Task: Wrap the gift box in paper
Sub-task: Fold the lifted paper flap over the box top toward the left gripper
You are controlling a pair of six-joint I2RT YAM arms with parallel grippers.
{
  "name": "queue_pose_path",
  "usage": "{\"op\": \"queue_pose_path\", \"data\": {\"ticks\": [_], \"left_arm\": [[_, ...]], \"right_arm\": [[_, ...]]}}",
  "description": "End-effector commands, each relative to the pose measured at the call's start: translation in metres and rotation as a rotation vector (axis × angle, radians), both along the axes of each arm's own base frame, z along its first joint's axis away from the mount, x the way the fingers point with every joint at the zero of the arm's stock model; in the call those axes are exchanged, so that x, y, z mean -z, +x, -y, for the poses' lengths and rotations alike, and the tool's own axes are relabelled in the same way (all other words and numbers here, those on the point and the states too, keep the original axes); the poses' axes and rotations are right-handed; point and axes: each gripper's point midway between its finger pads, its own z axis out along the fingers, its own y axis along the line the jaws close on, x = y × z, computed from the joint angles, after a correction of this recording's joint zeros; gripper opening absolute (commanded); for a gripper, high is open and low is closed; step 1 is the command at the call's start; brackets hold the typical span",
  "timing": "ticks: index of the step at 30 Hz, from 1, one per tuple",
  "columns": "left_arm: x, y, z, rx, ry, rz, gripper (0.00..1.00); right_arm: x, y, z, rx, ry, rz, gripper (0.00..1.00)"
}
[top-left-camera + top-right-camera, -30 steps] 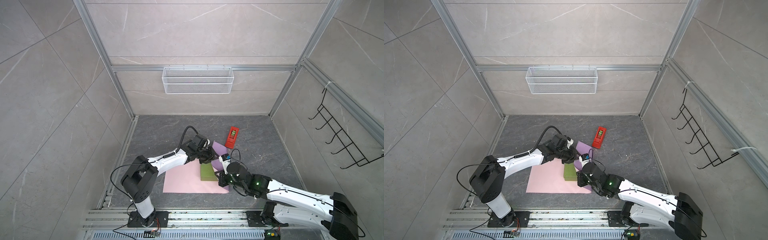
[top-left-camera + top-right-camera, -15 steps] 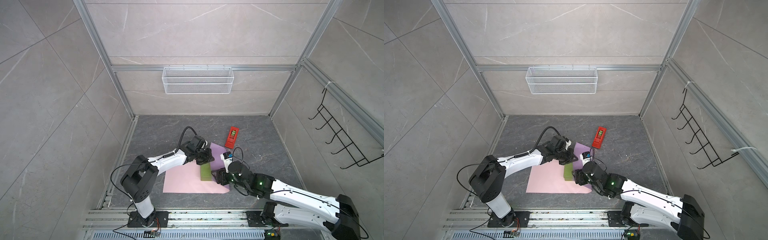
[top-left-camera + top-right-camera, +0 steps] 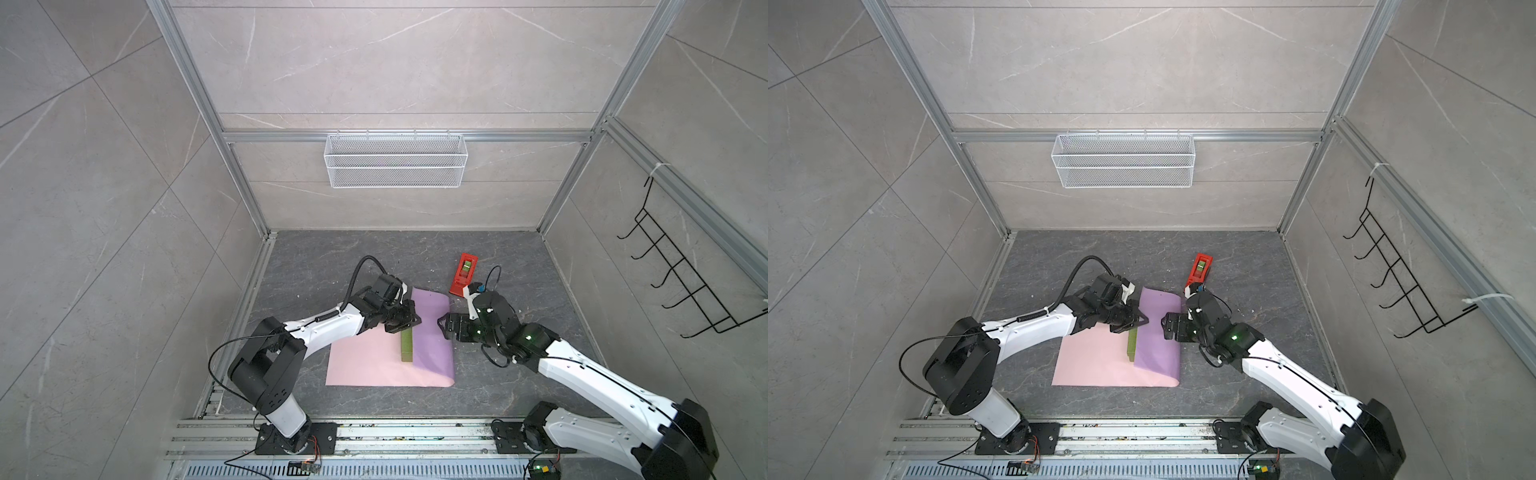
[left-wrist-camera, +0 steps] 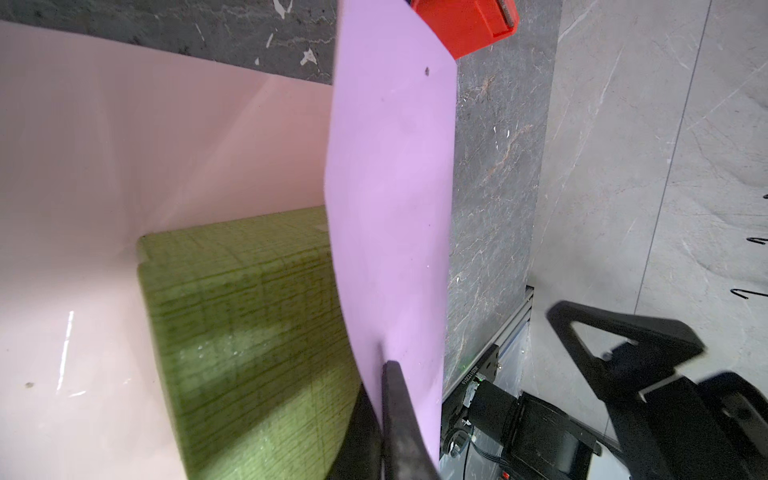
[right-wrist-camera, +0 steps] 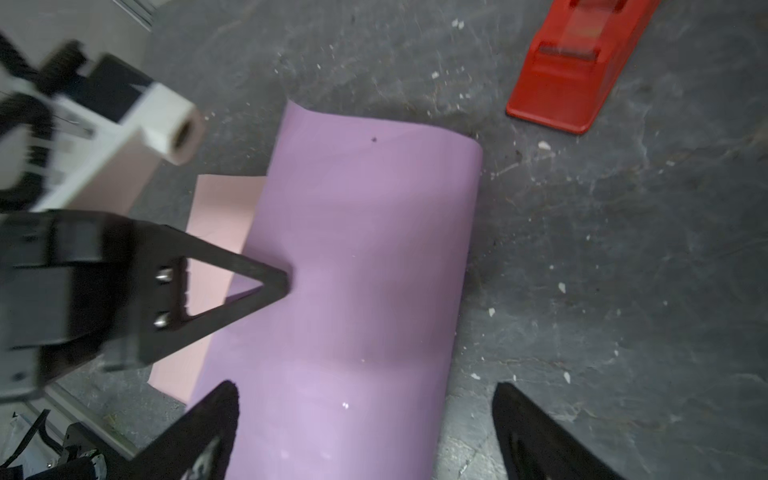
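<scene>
The paper (image 3: 361, 361) lies pink side up on the floor, and its lilac flap (image 3: 430, 328) is folded over from the right onto the gift box (image 3: 407, 345). Only a narrow olive-green strip of the box shows in both top views (image 3: 1131, 345); the left wrist view shows more of its top (image 4: 249, 332). My left gripper (image 3: 415, 322) (image 4: 384, 365) is shut on the flap's free edge above the box. My right gripper (image 3: 442, 326) (image 5: 365, 388) stands open just right of the flap, with nothing between its fingers.
A red tape dispenser (image 3: 464, 274) (image 5: 577, 70) stands on the dark floor behind the paper's far right corner, close to my right wrist. A white wire basket (image 3: 395, 160) hangs on the back wall and black hooks (image 3: 673, 274) on the right wall.
My right gripper has opened, let go of the lilac flap and drawn back to the right. My left gripper has shut on the flap's edge, and the flap now covers more of the box.
</scene>
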Motion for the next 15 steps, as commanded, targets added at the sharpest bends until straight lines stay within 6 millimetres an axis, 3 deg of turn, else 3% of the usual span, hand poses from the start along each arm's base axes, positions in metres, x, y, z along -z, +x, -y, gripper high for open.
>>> {"op": "queue_pose_path", "data": {"ticks": [1, 7, 15], "left_arm": [[-0.019, 0.0, -0.003, 0.017, -0.035, 0.058, 0.0], [-0.016, 0.0, -0.012, 0.007, -0.015, 0.063, 0.0], [-0.013, 0.0, -0.02, 0.009, 0.001, 0.058, 0.0]], "right_arm": [[0.008, 0.006, -0.005, -0.006, 0.025, -0.081, 0.97], [0.031, 0.019, -0.009, 0.001, 0.046, -0.162, 0.99], [0.042, 0.024, -0.015, -0.029, 0.044, -0.195, 0.98]]}}
